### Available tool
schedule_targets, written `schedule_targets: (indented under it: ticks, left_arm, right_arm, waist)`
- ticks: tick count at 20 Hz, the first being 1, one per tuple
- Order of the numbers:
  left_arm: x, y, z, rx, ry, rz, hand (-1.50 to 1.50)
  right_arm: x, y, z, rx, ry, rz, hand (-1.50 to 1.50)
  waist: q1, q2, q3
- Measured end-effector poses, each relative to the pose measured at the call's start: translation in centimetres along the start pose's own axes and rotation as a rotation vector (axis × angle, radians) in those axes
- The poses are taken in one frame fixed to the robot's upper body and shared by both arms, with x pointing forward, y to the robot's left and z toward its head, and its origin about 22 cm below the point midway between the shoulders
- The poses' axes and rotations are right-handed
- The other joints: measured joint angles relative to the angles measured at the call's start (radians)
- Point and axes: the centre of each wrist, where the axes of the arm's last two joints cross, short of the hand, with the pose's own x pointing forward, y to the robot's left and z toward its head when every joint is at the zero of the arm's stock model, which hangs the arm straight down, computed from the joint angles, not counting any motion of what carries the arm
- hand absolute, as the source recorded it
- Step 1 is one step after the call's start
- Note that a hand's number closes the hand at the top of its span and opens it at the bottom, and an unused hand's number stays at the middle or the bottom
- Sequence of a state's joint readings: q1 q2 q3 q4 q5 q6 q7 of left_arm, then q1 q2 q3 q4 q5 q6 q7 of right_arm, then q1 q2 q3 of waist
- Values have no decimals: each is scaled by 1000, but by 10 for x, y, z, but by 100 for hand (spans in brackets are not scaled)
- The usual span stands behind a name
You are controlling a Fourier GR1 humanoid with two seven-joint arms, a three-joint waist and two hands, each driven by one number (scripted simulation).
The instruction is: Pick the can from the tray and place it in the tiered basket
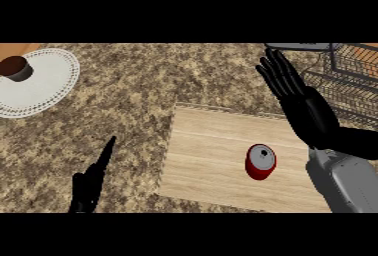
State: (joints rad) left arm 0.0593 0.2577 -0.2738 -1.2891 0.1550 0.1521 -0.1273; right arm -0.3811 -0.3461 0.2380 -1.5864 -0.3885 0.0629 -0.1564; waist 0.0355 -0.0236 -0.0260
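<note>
Now | R robot hand [299, 95] flat, fingers straight, above tray [214, 150] | L robot hand [90, 182] open, resting | can [260, 161] untouched

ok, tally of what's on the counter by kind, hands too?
Can: 1
Tray: 1
Wire basket: 1
White doily: 1
Dark cup: 1
Hands: 2, left hand and right hand
Total: 7

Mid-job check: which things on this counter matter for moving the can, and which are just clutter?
Job: red can, wooden tray, wire tiered basket, right hand.
Clutter: white doily plate with a dark cup; left hand resting.
</note>
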Motion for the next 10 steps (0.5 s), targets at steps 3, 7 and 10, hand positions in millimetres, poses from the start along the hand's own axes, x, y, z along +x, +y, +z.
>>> schedule_targets:
  ticks: [3, 7, 10]
  left_arm:
    - [-26, 17, 154, -19, 138, -51, 0]
    - [-23, 41, 162, 56, 178, -151, 0]
    - [-21, 43, 175, 97, 189, -158, 0]
  right_arm:
    - [0, -1, 3, 0, 62, 6, 150]
    - [-3, -12, 7, -133, 108, -28, 150]
    - [-16, -48, 36, -276, 336, 179, -150]
  waist:
    - [24, -21, 85]
    - [-51, -9, 65]
    - [-100, 0, 43]
